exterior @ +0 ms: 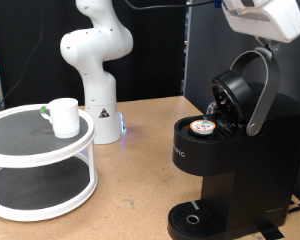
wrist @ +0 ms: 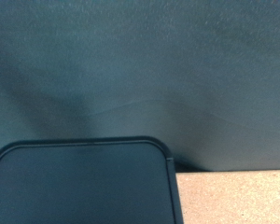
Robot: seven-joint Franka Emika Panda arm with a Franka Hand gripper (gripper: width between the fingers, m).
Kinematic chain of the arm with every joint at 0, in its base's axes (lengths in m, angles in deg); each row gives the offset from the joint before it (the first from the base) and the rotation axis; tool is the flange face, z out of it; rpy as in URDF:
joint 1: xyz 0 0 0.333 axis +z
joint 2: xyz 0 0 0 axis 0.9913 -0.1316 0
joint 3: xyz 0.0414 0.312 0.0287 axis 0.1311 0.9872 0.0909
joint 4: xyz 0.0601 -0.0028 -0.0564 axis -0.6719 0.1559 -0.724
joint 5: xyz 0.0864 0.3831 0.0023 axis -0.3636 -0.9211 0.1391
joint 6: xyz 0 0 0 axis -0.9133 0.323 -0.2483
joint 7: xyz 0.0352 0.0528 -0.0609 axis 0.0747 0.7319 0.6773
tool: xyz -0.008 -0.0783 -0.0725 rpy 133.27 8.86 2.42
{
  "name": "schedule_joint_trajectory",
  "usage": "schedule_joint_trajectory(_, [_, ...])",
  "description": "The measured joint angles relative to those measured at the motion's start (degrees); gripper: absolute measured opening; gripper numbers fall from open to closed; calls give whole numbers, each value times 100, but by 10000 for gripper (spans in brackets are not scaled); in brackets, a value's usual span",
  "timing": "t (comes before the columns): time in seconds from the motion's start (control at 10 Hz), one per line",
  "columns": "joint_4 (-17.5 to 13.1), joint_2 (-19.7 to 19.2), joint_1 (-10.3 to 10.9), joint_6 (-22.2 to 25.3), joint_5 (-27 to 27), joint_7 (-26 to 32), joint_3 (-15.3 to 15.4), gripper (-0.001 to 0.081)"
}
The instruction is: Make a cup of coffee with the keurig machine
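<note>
The cup [exterior: 63,116], a plain white mug, stands on the upper shelf of a round white two-tier stand [exterior: 10,150] at the exterior view's left. The keurig machine [exterior: 225,165], big and matte black, stands at the exterior view's right with its grey-handled lid [exterior: 242,88] swung up. A pod with a colourful top [exterior: 202,127] sits in the open chamber. Nothing stands on the drip tray [exterior: 194,218]. A white part of my hand [exterior: 262,16] shows above the lid at the top edge; its fingers show in the exterior view.
The white arm base [exterior: 98,75] stands on the wooden table [exterior: 140,180] behind the stand. A dark backdrop [wrist: 140,75] fills the wrist view, with a dark rounded panel [wrist: 79,182] below it and a strip of table [wrist: 233,198].
</note>
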Motion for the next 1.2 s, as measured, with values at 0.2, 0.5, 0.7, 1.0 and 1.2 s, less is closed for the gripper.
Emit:
schedule_joint_trajectory(0.2, [-1,-5,-4,39,1,26,10,2])
schedule_joint_trajectory(0.5, [30,127,-68,390,5,424,-129,2])
schedule_joint_trajectory(0.7, [136,335,-183,678,124,697,-292,2])
schedule_joint_trajectory(1.0, [318,579,-378,805,297,824,-492,2])
schedule_joint_trajectory(1.2, [376,601,-487,808,546,815,-555,2])
